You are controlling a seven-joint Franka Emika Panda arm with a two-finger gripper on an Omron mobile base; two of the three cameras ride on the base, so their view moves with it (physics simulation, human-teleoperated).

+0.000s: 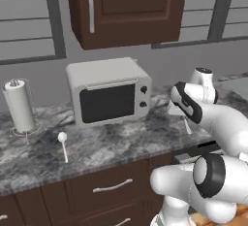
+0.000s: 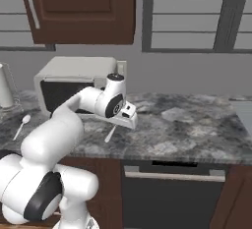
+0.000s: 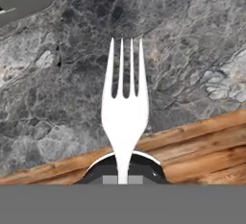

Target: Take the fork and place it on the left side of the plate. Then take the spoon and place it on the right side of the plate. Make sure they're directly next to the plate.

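The claw [image 3: 124,177] is clamped on the fork [image 3: 124,117] low in the hand view. It grips just the thin handle, so the fork may twist or slip, I think.

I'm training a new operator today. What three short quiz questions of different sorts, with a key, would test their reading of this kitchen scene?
1. True or false: the gripper is shut on the slender whitish fork.
2. The small whitish round-bowled spoon lies on the grey marbled counter in front of which thing? A. the white paper towel roll B. the boxy white microwave C. the gap between them
3. Fill in: in the hand view, the fork's tines point away from the ____.

Key: 1 true; 2 C; 3 gripper
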